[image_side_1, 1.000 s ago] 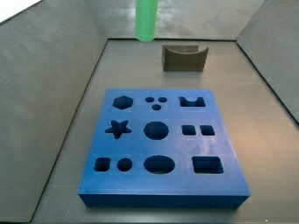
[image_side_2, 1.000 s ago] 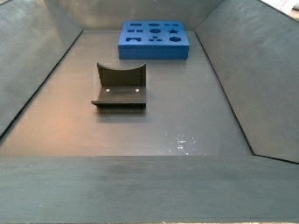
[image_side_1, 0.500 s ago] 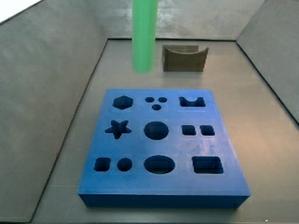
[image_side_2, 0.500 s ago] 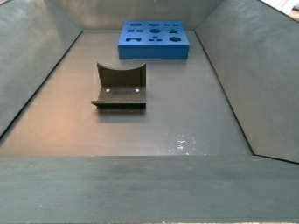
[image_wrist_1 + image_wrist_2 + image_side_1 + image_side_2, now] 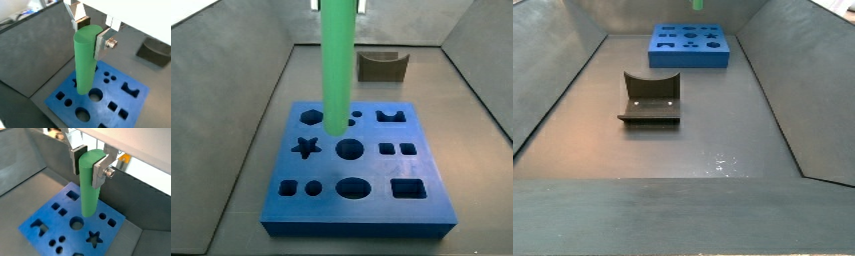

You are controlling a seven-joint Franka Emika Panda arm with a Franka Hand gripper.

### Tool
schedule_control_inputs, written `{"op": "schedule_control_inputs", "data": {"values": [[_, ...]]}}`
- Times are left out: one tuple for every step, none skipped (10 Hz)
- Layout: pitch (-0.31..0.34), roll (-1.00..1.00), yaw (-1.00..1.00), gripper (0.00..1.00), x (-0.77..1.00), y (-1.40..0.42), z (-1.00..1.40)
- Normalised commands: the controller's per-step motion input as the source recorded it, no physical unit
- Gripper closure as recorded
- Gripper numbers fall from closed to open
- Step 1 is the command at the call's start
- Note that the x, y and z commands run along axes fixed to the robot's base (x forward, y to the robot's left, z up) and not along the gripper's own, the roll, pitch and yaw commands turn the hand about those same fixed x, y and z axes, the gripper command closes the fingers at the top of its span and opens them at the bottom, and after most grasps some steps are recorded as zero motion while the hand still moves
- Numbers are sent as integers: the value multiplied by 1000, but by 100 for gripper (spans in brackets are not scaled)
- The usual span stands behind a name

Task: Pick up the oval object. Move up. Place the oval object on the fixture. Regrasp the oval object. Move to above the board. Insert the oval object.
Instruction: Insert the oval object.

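Side view with the board [image 5: 358, 165] nearest: high, angled down along the grey floor, fixture [image 5: 382, 65] at the far end, green oval object [image 5: 337, 65] hanging in from the top edge. Opposite side view – looks from the other end, fixture [image 5: 649, 100] mid-frame, board [image 5: 690, 46] small and far, only the oval object's tip [image 5: 696, 4] at the top edge. Both share board, fixture, floor. Both wrist views sit close above the end effector [image 5: 91, 31] [image 5: 91, 160], looking steeply down along the oval object [image 5: 86, 62] [image 5: 89, 184] onto the board [image 5: 97, 97] [image 5: 67, 225] – from opposite sides.
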Motion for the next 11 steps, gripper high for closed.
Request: {"op": "schedule_control_inputs", "data": {"values": [[0,0,-917,100,0,-240,-17],[0,0,-926,100,0,-229,-17],[0,0,-934,100,0,-217,-20],[-1,0,-937,100,0,-214,-26],[0,0,-937,100,6,-214,-26],[0,0,-937,100,3,-214,-26],[-6,0,-931,100,6,-214,-34],[-10,0,-926,100,17,-217,-49],[-6,0,-929,100,17,-217,-71],[-9,0,-929,100,17,-214,-71],[-10,0,-929,100,20,-214,-63]]}}
